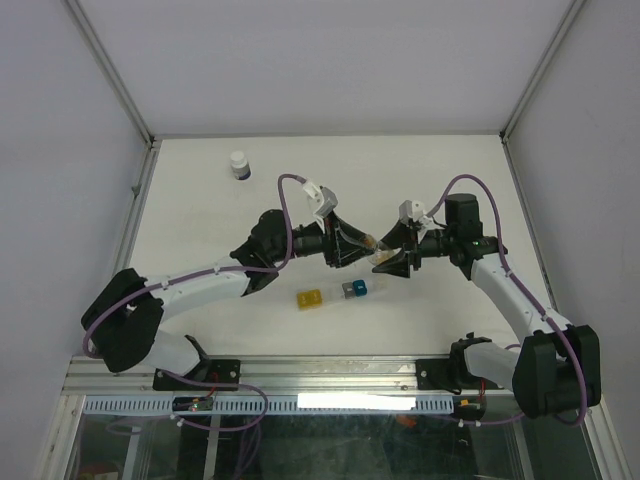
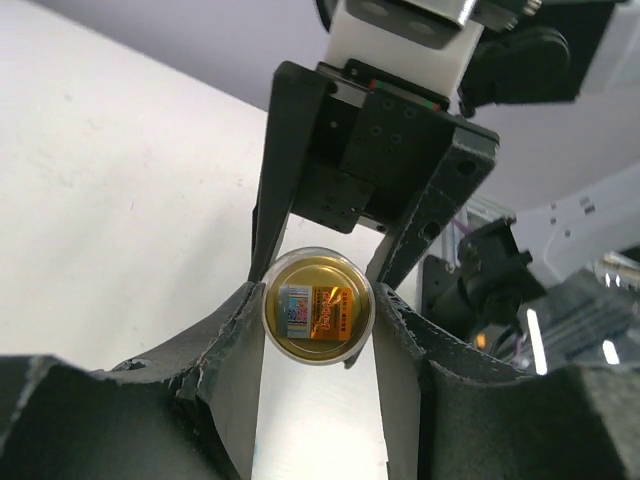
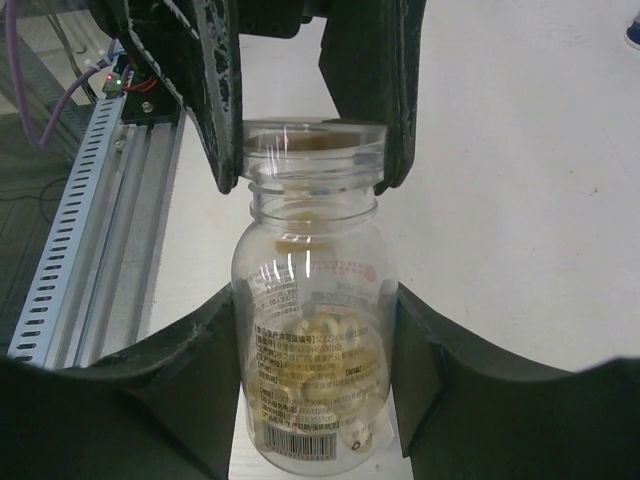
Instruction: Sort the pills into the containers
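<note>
Closest up, my right end effector (image 3: 315,300) is grasping the clear vial (image 3: 315,230) by its body, with the pills (image 3: 335,400) heaped inside. Opposite, my left end effector (image 2: 318,310) is clenched on the cap (image 2: 318,270). Cap's on, so by my reckoning nothing is sorted yet: unscrewing and portioning are all to come. Only the top camera shows the containers (image 1: 332,294), on the desk (image 1: 200,210) beneath both end effectors, but right wrist also catches a white-capped bottle (image 1: 239,164) well beyond my left one. Right wrist shows threads and pills. Left wrist sees the cap end-on, nothing below it.
</note>
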Controlling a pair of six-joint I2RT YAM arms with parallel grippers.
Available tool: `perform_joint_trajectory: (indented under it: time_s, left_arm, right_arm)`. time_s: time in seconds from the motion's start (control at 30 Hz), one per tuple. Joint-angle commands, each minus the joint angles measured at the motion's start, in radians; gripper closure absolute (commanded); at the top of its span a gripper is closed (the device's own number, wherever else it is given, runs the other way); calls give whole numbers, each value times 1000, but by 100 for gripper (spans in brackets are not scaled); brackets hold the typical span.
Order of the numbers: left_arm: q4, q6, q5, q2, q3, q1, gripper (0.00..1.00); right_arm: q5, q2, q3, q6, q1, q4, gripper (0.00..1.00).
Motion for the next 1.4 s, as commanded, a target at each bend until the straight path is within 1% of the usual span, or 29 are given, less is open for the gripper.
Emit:
perform_joint_trajectory:
  time_s: [0.0,0.13,0.2,0.27,0.33,0.43,0.5,0.57,0.63,0.67,0.73,0.8,0.83,0.87,0.9,0.93,0.97,1.0,1.03,1.07,1.1,1.13,1.17,1.2,1.23,1.27,1.3,1.33,1.37]
  left_arm:
    - [-40,-214,-353,-106,-4,-132,100]
    - [-98,-353,-561,-153,-31,-148,100]
    - [-115,-368,-655,-186,-44,-148,100]
    - [-131,-370,-697,-213,-51,-145,100]
    - [-156,-366,-707,-229,-49,-133,100]
    - [-201,-368,-671,-239,-61,-85,100]
    - [-239,-376,-634,-241,-87,-19,100]
    - [-282,-397,-576,-237,-130,88,100]
    - [-321,-401,-537,-230,-175,190,100]
    - [-347,-401,-527,-227,-194,233,100]
    - [-386,-386,-518,-225,-225,317,99]
    - [-430,-378,-544,-225,-230,371,98]
    - [-448,-364,-561,-222,-228,391,97]
    - [-485,-358,-588,-216,-221,407,95]
    - [-523,-358,-616,-208,-205,421,92]
    - [-546,-352,-636,-197,-193,432,92]
    - [-565,-348,-659,-187,-185,441,91]
    - [-577,-351,-674,-173,-181,448,91]
    - [-585,-352,-683,-158,-177,456,90]
    - [-587,-354,-690,-143,-178,465,90]
    - [-591,-359,-697,-127,-177,470,89]
    - [-596,-361,-702,-109,-175,473,89]
    - [-600,-367,-704,-93,-174,475,88]
    - [-604,-371,-704,-75,-171,479,88]
    - [-607,-373,-704,-62,-166,482,87]
    - [-614,-375,-706,-46,-158,486,87]
    - [-623,-374,-708,-35,-151,492,86]
    - [-633,-374,-717,-26,-143,496,85]
    - [-641,-375,-728,-21,-139,502,85]
  right_arm:
    - [25,-7,31,10,5,39,100]
    - [24,-12,30,13,3,40,100]
    - [20,-16,30,12,3,40,100]
    - [14,-18,30,12,2,40,100]
    - [8,-21,31,12,2,40,100]
    - [-11,-27,34,19,-4,40,100]
    - [-38,-33,39,43,-18,50,100]
    - [-73,-52,51,102,-46,78,100]
    - [-81,-84,68,228,-73,145,100]
    - [-50,-99,86,278,-90,178,100]
    - [84,-109,159,448,-113,286,100]
    - [247,-76,292,636,-161,371,100]
    - [268,-35,370,672,-188,414,100]
    - [294,3,450,800,-212,457,100]
    - [303,34,532,1003,-220,495,100]
    - [251,53,556,1127,-205,567,100]
    - [158,62,549,1269,-162,740,100]
    - [64,62,526,1371,-90,881,100]
    - [-23,44,490,1431,-20,1010,100]
    - [-62,9,454,1421,17,1053,100]
    - [-39,-32,442,1351,6,992,100]
    - [29,-60,476,1227,-54,824,100]
    - [134,-64,541,1105,-122,630,100]
    - [227,-45,603,1035,-180,506,100]
    - [243,-27,619,1036,-211,515,100]
    - [171,-18,584,1246,-214,688,100]
    - [91,-16,503,1392,-186,988,100]
    - [39,-18,431,1611,-133,1278,100]
    - [36,-33,388,1620,-118,1390,100]
